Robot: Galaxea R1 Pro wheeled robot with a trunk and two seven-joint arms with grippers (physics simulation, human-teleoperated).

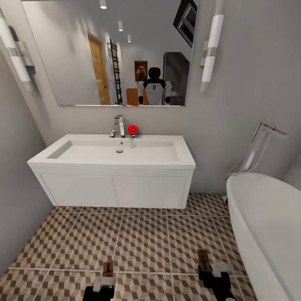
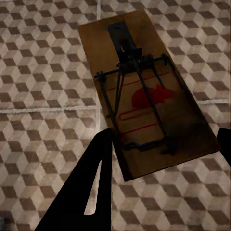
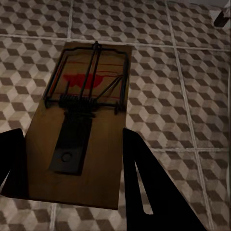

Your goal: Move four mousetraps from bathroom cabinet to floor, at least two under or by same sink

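I face the white wall-hung sink point(image 1: 113, 167) over the cube-patterned bathroom floor point(image 1: 142, 238). My left gripper point(image 1: 105, 279) is shut on a brown mousetrap point(image 1: 108, 268), held above the tiles in front of the sink. In the left wrist view that mousetrap point(image 2: 144, 91) lies between the dark fingers point(image 2: 91, 183) of the left gripper point(image 2: 163, 159). My right gripper point(image 1: 209, 272) is shut on a second mousetrap point(image 1: 204, 258), nearer the tub. The right wrist view shows this mousetrap point(image 3: 82, 125) in the right gripper point(image 3: 77, 168). The cabinet is in view.
A big white tub point(image 1: 267, 225) fills the right side, with a chrome floor-standing filler point(image 1: 259, 146) behind it. A grey wall point(image 1: 16, 196) closes the left. On the sink stand a chrome tap point(image 1: 120, 124) and a red ball point(image 1: 132, 130). A mirror point(image 1: 83, 54) hangs above.
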